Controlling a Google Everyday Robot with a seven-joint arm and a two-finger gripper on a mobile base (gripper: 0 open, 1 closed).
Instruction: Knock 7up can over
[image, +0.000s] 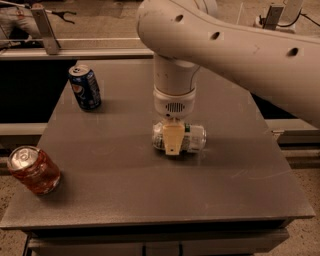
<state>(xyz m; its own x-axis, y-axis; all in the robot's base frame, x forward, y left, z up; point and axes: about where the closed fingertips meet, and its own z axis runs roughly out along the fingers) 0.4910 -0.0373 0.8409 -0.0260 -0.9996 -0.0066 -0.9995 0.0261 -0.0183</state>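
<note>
The gripper (173, 141), low over the middle of the table (125, 195), covers part of the 7up can (194, 138), and the arm (240, 45) is cut by the right edge.

This looks like a robot test lab. A big white arm (225, 45) reaches over a plain grey table (150, 200), and its gripper (172, 142) sits low at the table's middle, right at the 7up can (195, 138), which lies on its side. The props are sparse and set well apart: a Pepsi can (85, 87) upright at the back left, a red can (32, 170) near the front left edge. Behind runs a metal rail (90, 51) with an upright post (44, 27). The floor (307, 235) is hard and speckled, and nothing here is homely.
</note>
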